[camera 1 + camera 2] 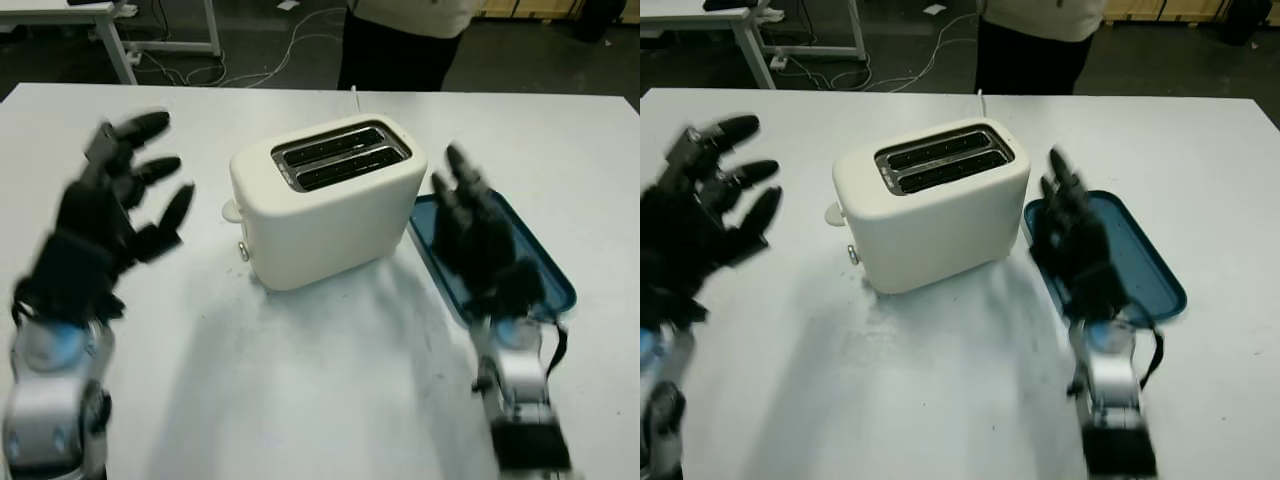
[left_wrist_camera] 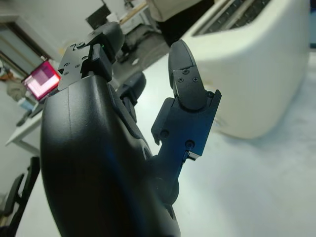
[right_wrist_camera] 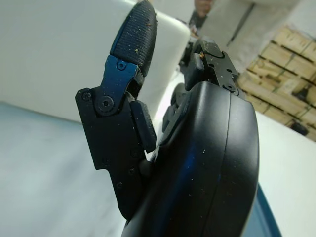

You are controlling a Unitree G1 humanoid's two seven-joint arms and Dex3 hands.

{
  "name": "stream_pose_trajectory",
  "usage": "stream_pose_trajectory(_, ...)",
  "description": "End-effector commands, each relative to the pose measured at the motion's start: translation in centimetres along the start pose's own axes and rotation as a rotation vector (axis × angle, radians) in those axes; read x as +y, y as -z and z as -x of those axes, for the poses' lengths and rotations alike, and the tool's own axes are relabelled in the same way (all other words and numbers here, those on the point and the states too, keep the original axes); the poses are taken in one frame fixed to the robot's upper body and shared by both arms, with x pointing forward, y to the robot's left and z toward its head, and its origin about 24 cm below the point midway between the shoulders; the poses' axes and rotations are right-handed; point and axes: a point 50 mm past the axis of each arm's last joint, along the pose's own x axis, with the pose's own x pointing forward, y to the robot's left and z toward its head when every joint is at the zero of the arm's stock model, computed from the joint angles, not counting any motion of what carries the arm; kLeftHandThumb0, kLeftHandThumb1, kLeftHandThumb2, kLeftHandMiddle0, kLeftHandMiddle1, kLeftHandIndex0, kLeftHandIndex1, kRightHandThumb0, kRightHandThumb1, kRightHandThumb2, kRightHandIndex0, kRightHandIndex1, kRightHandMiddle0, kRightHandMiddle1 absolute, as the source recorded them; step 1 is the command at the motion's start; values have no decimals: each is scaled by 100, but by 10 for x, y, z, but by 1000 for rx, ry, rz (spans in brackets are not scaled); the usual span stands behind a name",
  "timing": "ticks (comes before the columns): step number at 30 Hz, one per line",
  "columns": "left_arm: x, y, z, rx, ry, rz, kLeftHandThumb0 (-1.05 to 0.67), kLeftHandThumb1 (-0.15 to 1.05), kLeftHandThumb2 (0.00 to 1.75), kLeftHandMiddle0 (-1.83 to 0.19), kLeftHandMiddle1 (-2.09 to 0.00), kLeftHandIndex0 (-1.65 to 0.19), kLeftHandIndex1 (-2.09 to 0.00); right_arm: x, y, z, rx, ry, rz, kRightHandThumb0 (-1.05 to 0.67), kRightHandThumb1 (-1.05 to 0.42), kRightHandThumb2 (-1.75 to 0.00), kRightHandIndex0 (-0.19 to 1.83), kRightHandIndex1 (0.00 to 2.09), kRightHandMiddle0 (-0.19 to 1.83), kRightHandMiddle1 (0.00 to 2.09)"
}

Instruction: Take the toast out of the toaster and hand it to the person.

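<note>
Toaster (image 1: 330, 200) stands between the empty, open left hand (image 1: 110, 215) and right hand (image 1: 480, 240).

the toaster (image 1: 330, 215) has a smooth, matt cream plastic shell with shiny metal slots. the tray (image 1: 545, 275) is smooth blue plastic, the table (image 1: 300, 390) matt white, and the right hand (image 3: 207, 163) glossy black plastic.
</note>
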Motion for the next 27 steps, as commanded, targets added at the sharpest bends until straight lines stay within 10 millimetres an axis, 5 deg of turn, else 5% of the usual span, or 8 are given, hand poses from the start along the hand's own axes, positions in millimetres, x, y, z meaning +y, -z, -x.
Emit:
stream_pose_trajectory(1, -6, 6, 6, 6, 3, 3, -33, 86, 65, 0, -64, 0, -48, 4, -1, 5, 7, 6, -44, -90, -92, -72, 9, 1, 14, 2)
stream_pose_trajectory(7, -18, 31, 17, 86, -3, 94, -39, 92, 56, 0, -56, 0, -43, 11, 2, 18, 24, 2, -79, -86, -92, -72, 7, 0, 11, 0)
stream_pose_trajectory(27, -29, 58, 25, 156, -38, 75, -45, 92, 59, 0, -74, -9, -40, 16, 9, 25, 77, 44, -113, -84, -92, -70, 11, 2, 14, 1)
